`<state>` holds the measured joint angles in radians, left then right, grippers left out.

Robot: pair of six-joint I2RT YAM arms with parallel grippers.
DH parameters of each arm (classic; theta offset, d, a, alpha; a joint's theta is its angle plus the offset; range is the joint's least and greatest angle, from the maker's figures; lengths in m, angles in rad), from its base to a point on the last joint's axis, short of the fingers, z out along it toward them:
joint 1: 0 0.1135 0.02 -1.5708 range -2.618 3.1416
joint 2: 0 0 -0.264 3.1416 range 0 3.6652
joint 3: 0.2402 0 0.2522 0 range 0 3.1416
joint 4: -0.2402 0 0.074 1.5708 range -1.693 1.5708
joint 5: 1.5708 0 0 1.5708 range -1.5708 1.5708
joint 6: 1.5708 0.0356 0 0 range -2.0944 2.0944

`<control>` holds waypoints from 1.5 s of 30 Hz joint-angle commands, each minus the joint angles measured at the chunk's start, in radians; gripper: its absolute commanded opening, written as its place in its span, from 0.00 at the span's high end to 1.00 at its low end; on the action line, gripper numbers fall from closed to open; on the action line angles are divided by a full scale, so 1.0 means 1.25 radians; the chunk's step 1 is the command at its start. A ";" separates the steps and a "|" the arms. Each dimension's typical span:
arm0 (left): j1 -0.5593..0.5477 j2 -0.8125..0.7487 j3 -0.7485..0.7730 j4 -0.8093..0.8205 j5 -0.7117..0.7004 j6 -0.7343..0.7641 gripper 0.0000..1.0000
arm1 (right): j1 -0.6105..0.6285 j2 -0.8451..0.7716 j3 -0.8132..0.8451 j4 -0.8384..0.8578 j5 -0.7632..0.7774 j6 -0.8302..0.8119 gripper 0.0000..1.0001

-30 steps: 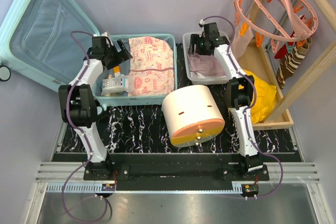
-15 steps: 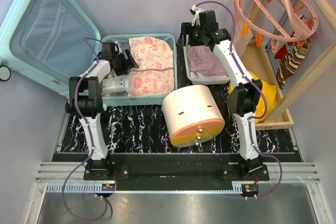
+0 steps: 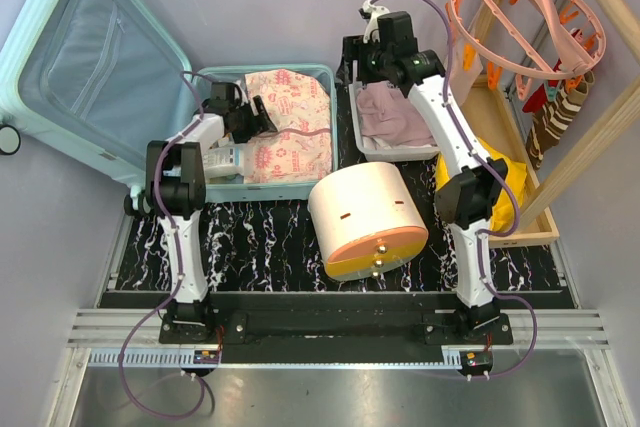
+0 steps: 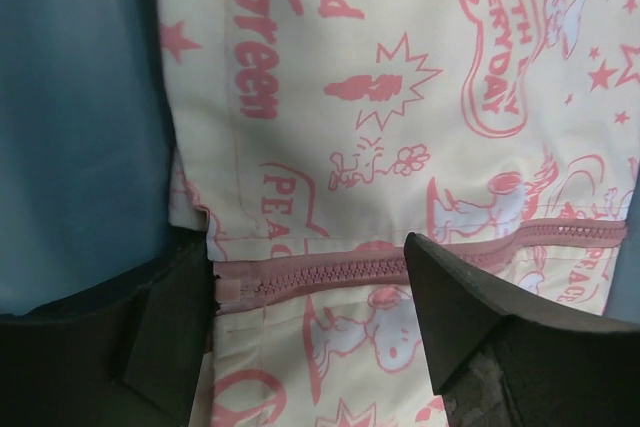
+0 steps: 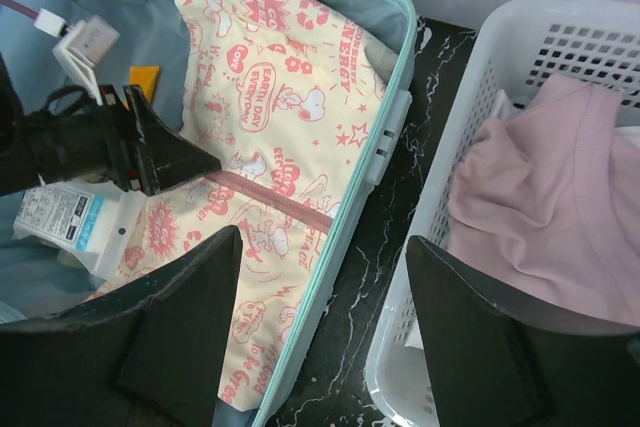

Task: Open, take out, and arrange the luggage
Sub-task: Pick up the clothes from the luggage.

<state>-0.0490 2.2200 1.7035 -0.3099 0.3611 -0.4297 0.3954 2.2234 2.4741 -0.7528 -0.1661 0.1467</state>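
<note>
The luggage stands open: its pale mint lid [image 3: 85, 57] leans at the back left and its base [image 3: 300, 68] lies flat on the mat. A cream pouch with pink cartoon print [image 3: 290, 127] fills the right half of the base. My left gripper [image 3: 262, 117] is low over the pouch's left edge. Its jaws are open and straddle the end of the pink zipper [image 4: 330, 272], with the fabric [image 4: 400, 97] flat between the fingers [image 4: 450, 297]. My right gripper [image 5: 323, 237] hangs open above the gap between the luggage rim [image 5: 385, 137] and the white basket [image 5: 560, 27], holding nothing.
A white packet with a blue label [image 3: 225, 159] lies in the base's left half. The basket holds a pink garment [image 3: 395, 117]. A cream cylinder with an orange end [image 3: 368, 217] lies on the black marbled mat. A wooden rack, a pink hanger ring [image 3: 520, 17] and a yellow bundle [image 3: 505, 187] stand right.
My left gripper has moved right from the packet side onto the pouch, and its jaws have narrowed a little. My right gripper has swung back and left, off the basket.
</note>
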 commanded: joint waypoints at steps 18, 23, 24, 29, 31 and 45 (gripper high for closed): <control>-0.058 -0.004 0.037 -0.054 -0.218 0.058 0.09 | 0.006 -0.100 -0.030 -0.011 -0.012 -0.068 0.24; -0.076 -0.008 0.028 -0.063 -0.279 0.076 0.07 | 0.005 -0.100 -0.033 -0.013 -0.025 -0.073 0.24; -0.075 -0.005 0.026 -0.061 -0.281 0.075 0.06 | 0.006 -0.100 -0.035 -0.013 -0.028 -0.073 0.24; -0.076 0.040 0.052 -0.060 -0.226 0.066 0.06 | 0.005 -0.107 -0.046 -0.015 -0.034 -0.076 0.23; -0.075 0.057 0.063 -0.061 -0.206 0.053 0.10 | 0.006 -0.109 -0.049 -0.015 -0.033 -0.079 0.23; -0.081 0.113 0.083 -0.056 -0.080 0.044 0.75 | 0.005 -0.116 -0.055 -0.022 -0.018 -0.092 0.23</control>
<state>-0.1268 2.3035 1.8004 -0.3733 0.1562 -0.3698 0.3958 2.1433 2.4023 -0.7841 -0.1852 0.0494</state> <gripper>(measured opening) 0.354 0.772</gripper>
